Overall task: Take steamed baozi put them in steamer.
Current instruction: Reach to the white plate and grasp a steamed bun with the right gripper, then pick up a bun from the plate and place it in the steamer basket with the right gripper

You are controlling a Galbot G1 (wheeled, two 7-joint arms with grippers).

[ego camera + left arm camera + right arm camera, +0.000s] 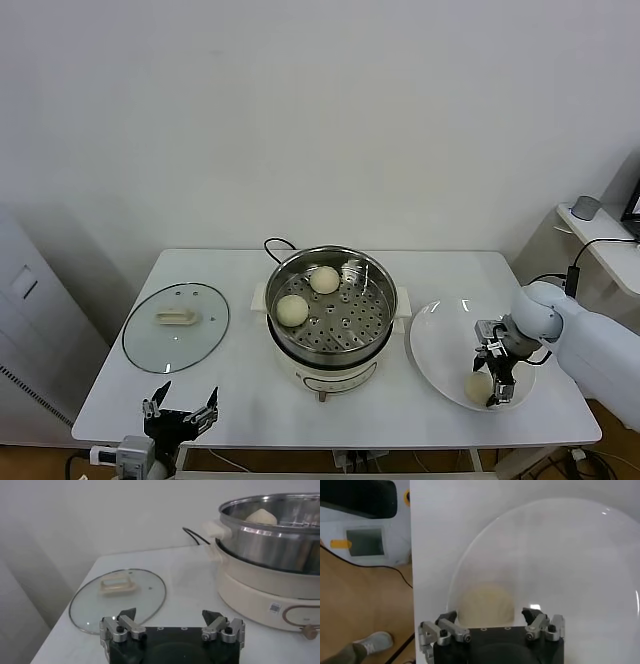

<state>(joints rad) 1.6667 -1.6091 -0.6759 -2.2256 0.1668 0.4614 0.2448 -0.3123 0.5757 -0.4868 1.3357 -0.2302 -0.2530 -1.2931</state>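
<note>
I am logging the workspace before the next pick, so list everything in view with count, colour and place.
steamed baozi: three visible, cream-white; two in the steamer, one on the plate between the right gripper's jaws.
steamer: one, shiny steel on a white base, table centre.
plate: one, white, on the robot's right of the steamer.
glass lid: one, clear with a beige handle, on the robot's left of the steamer.
table: one, white.
left gripper: one, black and grey, open, at the table's near edge.
right gripper: one, black and grey, jaws around the plate's baozi.

the right gripper hides part of the plate's bun; its fingers' contact with the bun can't be told.
</note>
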